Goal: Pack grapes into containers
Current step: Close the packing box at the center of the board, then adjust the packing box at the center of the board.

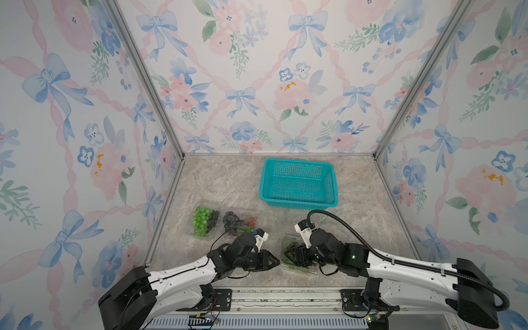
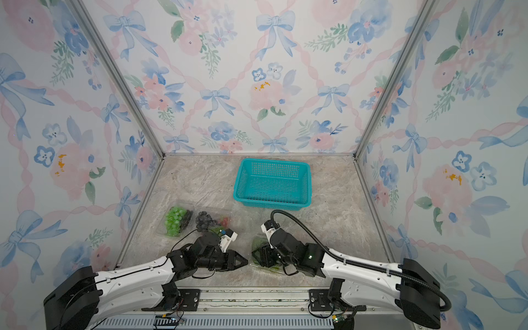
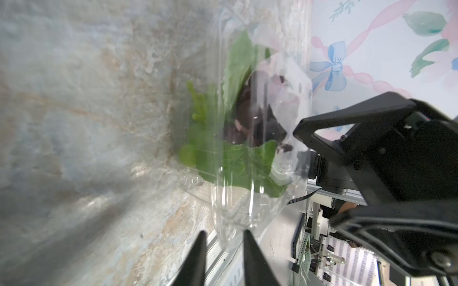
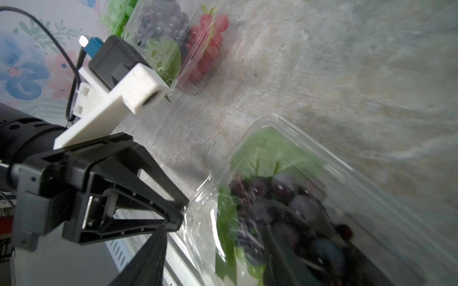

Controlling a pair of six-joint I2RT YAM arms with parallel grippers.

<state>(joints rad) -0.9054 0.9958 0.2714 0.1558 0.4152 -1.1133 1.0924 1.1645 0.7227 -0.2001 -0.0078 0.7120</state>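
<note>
Top views both show the table [image 1: 228,183], with the basket [image 1: 298,201] at the back and two filled containers [image 1: 203,219] set off to the left, out of the way. A third container [image 4: 309,153] lies between the arms. At its corner the left pincer [image 4: 183,213], narrowly spread, probably steadies it. The right pincer [image 3: 313,175], spread wide, reaches over the lid above dark grapes [image 4: 272,188], likely to press it shut.

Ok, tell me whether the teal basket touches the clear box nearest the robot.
Apart. Both top views show bare tabletop between basket and box.
</note>
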